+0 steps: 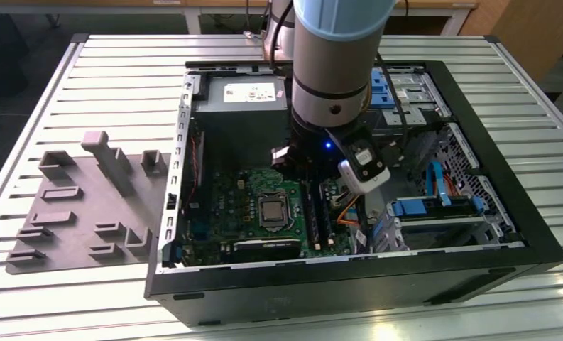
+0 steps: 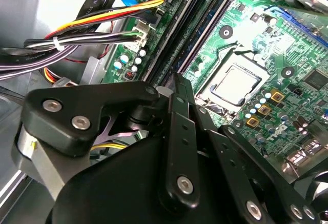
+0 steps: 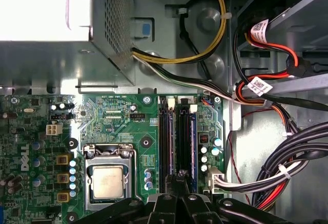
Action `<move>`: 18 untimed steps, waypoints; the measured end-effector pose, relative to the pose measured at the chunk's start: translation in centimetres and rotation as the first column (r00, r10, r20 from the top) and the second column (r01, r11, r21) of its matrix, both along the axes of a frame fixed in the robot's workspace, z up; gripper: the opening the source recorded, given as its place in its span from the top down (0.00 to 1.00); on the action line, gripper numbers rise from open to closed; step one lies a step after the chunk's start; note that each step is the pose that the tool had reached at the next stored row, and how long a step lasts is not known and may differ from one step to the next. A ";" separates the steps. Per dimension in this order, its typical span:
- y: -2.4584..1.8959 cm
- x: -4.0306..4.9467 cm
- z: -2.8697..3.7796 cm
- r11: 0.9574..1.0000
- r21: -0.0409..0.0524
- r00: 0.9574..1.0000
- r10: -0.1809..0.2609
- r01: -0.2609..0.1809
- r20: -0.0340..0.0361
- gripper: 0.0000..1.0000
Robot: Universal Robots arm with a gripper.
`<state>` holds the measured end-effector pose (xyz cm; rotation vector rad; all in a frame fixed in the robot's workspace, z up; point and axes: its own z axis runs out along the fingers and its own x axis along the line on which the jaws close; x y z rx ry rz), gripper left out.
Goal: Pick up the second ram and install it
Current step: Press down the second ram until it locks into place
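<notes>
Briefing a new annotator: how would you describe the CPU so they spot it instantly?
Inside the open black computer case, find the green motherboard beside the grey power-supply box. The CPU is the square silver plate in a metal frame, next to the long black memory slots; nothing else on the board is a shiny square.

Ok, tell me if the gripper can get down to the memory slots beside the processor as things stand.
Probably yes: the gripper hangs just over the memory slots, the cable bundles lie beside the motherboard, and nothing crosses the slots.
</notes>
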<state>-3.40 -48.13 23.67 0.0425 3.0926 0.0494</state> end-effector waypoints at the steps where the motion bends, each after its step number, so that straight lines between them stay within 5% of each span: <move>1: 0.04 0.00 -0.01 1.000 0.000 1.000 0.000 0.000 0.000 0.89; 18: 0.98 0.00 -0.09 1.000 0.000 1.000 0.000 0.000 0.000 0.89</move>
